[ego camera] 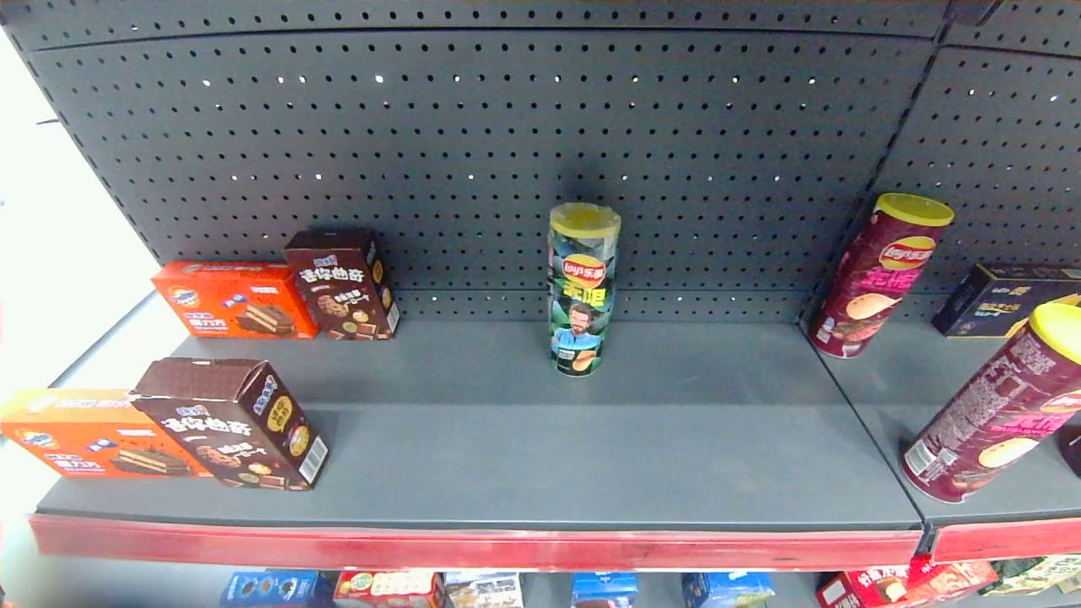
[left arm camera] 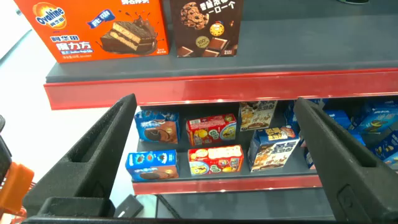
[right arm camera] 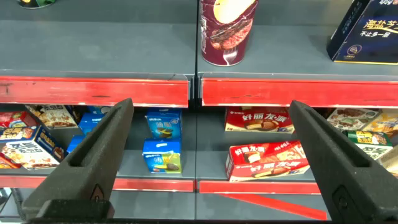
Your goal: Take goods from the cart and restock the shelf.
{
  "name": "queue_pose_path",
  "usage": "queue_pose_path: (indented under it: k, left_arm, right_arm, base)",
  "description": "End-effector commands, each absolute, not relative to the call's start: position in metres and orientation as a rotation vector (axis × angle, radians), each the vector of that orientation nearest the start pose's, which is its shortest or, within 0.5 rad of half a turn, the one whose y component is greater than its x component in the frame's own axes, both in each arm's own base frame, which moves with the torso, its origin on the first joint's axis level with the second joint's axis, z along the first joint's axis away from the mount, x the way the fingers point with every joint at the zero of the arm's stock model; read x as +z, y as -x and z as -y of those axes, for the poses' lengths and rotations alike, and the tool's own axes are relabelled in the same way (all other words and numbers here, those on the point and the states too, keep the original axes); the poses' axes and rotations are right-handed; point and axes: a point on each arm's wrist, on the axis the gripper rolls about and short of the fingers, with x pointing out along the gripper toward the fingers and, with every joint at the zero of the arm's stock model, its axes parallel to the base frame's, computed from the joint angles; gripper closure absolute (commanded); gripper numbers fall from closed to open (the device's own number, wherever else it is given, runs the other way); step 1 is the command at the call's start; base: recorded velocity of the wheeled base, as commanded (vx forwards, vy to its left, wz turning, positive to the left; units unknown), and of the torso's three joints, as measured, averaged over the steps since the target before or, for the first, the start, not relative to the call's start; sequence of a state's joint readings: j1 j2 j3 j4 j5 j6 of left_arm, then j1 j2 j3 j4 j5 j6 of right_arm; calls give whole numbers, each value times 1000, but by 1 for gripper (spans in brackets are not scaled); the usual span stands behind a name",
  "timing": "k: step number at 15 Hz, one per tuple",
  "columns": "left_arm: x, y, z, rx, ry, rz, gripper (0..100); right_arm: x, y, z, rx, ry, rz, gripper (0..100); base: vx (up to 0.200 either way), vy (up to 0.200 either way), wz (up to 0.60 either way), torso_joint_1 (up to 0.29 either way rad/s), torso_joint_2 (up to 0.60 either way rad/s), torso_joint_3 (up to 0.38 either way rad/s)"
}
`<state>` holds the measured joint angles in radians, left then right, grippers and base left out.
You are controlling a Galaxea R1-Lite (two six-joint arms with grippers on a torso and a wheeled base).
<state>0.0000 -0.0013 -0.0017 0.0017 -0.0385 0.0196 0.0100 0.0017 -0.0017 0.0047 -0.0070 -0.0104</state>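
Head view: chip can point(ego camera: 583, 291) (upright), centred.

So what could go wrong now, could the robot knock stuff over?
It might. The left gripper and right gripper are open and empty, so nothing can drop yet. The green can stands tall and alone on the shelf, so a nudge while putting goods beside it could tip it. The maroon can stands close to the front edge, where a rising arm could push it off.
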Motion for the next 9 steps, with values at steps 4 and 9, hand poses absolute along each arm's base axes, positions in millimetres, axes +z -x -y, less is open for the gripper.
queue_pose_path:
  k: [4,9]
  left_arm:
    - [76,23,1,-38,-20,0,0]
    - [76,23,1,-38,-20,-1,0]
  right_arm:
    - [76,23,0,5,12,-6,0]
    - [76,23,0,5,14,-6,0]
  base:
    - [0,0,0,0,0,0]
    - [0,0,0,0,0,0]
